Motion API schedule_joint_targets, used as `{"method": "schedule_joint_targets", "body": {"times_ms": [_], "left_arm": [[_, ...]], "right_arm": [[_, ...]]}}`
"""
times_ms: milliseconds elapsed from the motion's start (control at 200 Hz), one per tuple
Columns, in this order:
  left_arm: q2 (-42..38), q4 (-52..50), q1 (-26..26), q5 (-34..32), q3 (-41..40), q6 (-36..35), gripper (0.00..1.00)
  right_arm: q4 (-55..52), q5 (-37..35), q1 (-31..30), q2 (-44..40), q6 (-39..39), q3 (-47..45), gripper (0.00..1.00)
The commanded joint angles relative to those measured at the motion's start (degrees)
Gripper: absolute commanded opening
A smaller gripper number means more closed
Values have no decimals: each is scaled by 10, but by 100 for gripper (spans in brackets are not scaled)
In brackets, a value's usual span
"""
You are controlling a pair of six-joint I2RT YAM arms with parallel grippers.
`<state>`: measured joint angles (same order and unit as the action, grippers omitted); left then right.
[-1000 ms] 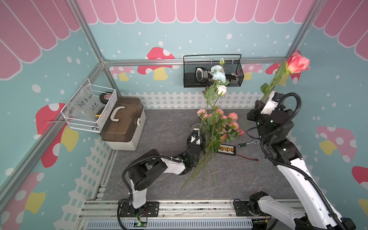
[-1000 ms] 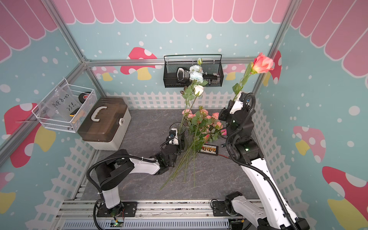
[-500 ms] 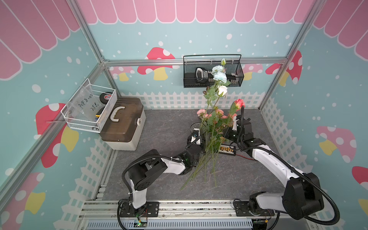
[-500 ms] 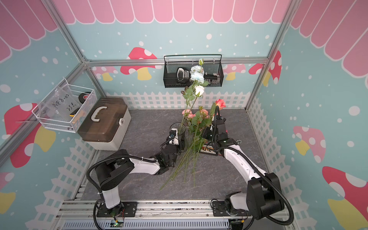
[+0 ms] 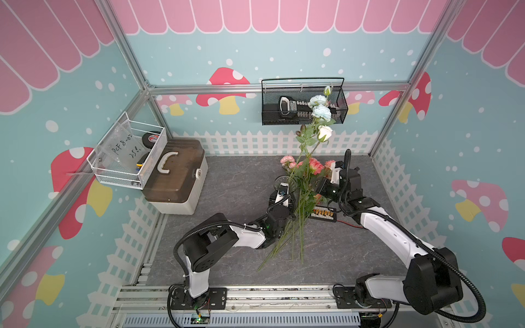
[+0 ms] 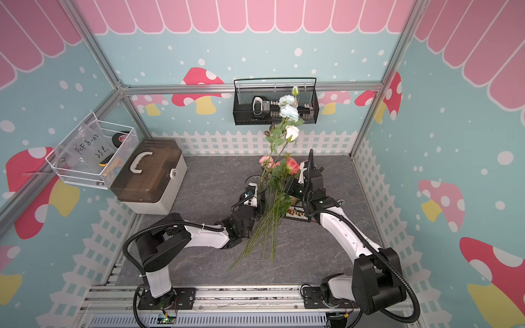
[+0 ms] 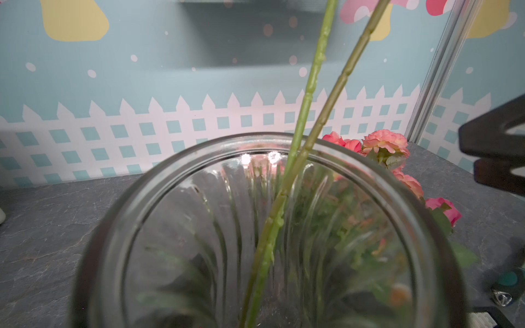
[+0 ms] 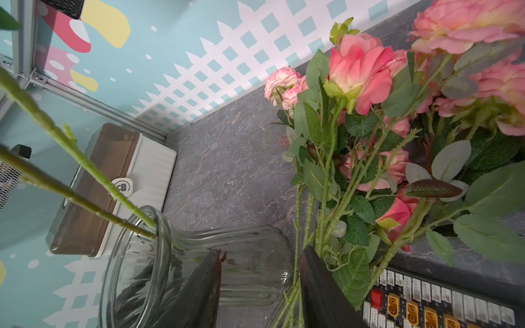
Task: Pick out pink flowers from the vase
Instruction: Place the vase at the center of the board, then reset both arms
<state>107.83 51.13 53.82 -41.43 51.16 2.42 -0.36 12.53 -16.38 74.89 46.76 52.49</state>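
Note:
The clear ribbed vase (image 5: 279,181) (image 8: 199,238) stands mid-table. It holds two green stems (image 7: 306,99) that carry a white rose (image 5: 324,133) and pale blue blooms (image 5: 321,111). Several pink flowers (image 5: 315,166) (image 6: 292,166) (image 8: 360,71) lie on the table right of the vase, stems towards the front. My left gripper (image 5: 284,188) is at the vase's near side; the glass rim (image 7: 170,167) fills the left wrist view and hides the fingers. My right gripper (image 8: 262,251) (image 5: 319,188) is open and well above the table, over the right side of the pink flowers.
A black connector board (image 5: 324,212) (image 8: 426,301) lies under the pink flowers' leaves. A brown-lidded toolbox (image 5: 173,173) sits at the back left below a white wire basket (image 5: 127,153). A black mesh basket (image 5: 284,102) hangs on the back wall.
My right arm came down from high on the right with a pink rose, brought it to the pile beside the vase, and its jaws opened. The left arm stayed at the vase.

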Motion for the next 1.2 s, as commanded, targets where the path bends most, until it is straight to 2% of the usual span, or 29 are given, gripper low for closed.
{"method": "schedule_joint_targets", "body": {"times_ms": [0,60,95,125,350,455,540,650,751,886,996,1006,1016,1026,1036,1101,1191], "left_arm": [[-6,-84,7,14,0,-28,73],[-16,-85,8,15,2,-28,91],[-23,-87,8,15,2,-28,93],[-29,-90,8,16,3,-28,99],[-79,-113,13,19,-11,-29,99],[-111,-134,19,31,-29,-33,99],[-146,-151,27,43,-55,-26,99],[-201,-193,37,64,-90,3,99],[-262,-252,42,65,-121,66,99],[-352,-332,36,5,-155,125,99],[-426,-397,-12,-28,-167,133,99],[-433,-404,-20,-29,-167,134,99],[-440,-409,-28,-31,-168,136,99],[-447,-416,-36,-32,-169,138,99],[-453,-422,-45,-33,-169,139,99],[-496,-446,-100,-40,-179,133,99],[-542,-483,-185,-19,-193,118,99]], "right_arm": [[7,-1,1,-16,-7,4,46],[7,-2,1,-19,-11,4,46],[6,-4,1,-22,-14,4,46],[5,-7,1,-24,-16,3,47],[-3,-37,2,-44,-34,2,48],[-30,-79,3,-60,-57,6,48],[-66,-141,7,-79,-83,9,48],[-109,-256,28,-120,-117,-3,51],[-107,-350,50,-160,-172,-40,53],[-58,-438,75,-187,-243,-117,60],[93,-486,78,-182,-293,-232,67],[112,-489,78,-180,-297,-244,71],[131,-489,78,-178,-302,-256,85],[151,-488,79,-177,-306,-266,94],[170,-487,79,-174,-314,-276,97],[264,-469,80,-140,-361,-318,99],[271,-474,82,-58,-347,-301,99]]}}
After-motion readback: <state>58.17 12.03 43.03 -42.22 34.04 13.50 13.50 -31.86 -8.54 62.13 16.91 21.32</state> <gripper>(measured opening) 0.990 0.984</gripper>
